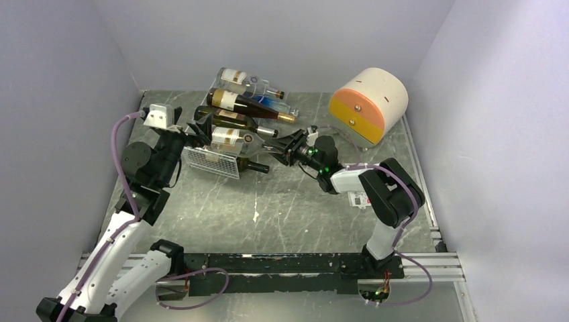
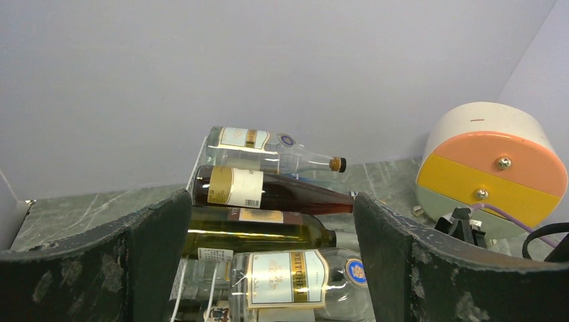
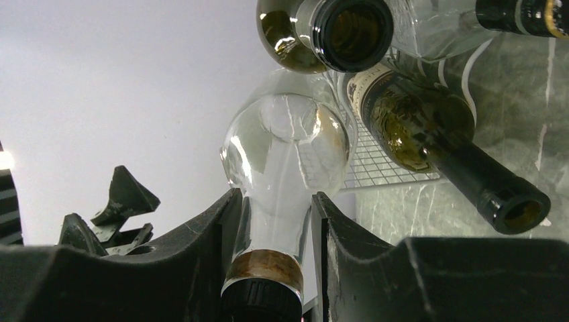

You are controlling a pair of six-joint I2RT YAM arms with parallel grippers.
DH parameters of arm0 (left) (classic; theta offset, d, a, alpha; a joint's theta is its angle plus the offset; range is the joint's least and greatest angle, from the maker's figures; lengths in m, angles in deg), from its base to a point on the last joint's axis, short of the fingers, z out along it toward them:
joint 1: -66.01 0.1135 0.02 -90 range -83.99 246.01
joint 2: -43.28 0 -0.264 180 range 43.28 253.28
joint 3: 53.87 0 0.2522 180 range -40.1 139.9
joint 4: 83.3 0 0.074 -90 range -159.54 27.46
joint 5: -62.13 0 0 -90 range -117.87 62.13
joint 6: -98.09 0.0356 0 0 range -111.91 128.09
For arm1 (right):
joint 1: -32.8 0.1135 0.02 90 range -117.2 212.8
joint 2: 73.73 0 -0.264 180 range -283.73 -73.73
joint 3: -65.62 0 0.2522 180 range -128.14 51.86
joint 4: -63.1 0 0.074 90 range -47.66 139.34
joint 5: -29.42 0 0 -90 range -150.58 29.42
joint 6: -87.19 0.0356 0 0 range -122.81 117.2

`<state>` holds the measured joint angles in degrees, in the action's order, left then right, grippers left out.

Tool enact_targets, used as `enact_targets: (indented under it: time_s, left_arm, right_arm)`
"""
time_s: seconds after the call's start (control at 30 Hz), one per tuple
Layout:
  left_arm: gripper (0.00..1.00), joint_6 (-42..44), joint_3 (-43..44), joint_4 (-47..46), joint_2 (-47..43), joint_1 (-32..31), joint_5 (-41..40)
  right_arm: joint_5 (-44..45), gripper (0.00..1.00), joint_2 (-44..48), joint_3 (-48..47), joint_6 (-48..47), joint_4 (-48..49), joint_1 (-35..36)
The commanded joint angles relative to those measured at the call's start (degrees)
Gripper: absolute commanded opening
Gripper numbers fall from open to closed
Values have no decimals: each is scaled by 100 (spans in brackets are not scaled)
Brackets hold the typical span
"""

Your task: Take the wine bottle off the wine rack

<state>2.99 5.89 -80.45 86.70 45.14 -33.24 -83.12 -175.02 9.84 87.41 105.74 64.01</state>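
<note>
The white wire wine rack (image 1: pixel 211 162) stands at the back left, its fine mesh end facing forward; the mesh also shows in the right wrist view (image 3: pixel 382 164). Several bottles lie stacked on it. My right gripper (image 1: pixel 287 149) is shut on the neck of a clear wine bottle (image 1: pixel 235 137) with a white and gold label; in the right wrist view the fingers (image 3: pixel 335 235) clamp the neck above its dark cap, on the clear bottle (image 3: pixel 288 144). My left gripper (image 1: pixel 194 131) is open at the rack's left end. In its own view (image 2: pixel 268 268) the labelled clear bottle (image 2: pixel 288 278) lies between the spread fingers.
On the rack, a green bottle (image 1: pixel 235 121), an amber bottle (image 1: pixel 248 106) and another clear bottle (image 1: pixel 248 82) lie further back, and a dark bottle (image 1: pixel 251 164) lies low in front. A cream, orange and yellow drum-shaped box (image 1: pixel 369 104) stands at the back right. Walls enclose the table.
</note>
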Motion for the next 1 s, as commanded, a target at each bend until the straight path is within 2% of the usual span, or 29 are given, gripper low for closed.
enact_targets:
  time_s: [0.0, 0.5, 0.97]
  left_arm:
    - [94, 53, -26, -200, 0, -65, 53]
    - [94, 44, -24, -194, 34, -85, 71]
    - [94, 64, -6, -161, 87, -113, 67]
  right_arm:
    - [-122, 0, 598, 12, 561, 1268, -156]
    - [-335, 0, 1056, 544, 899, 1656, -510]
    - [-872, 0, 2243, 1223, 854, 895, -1008]
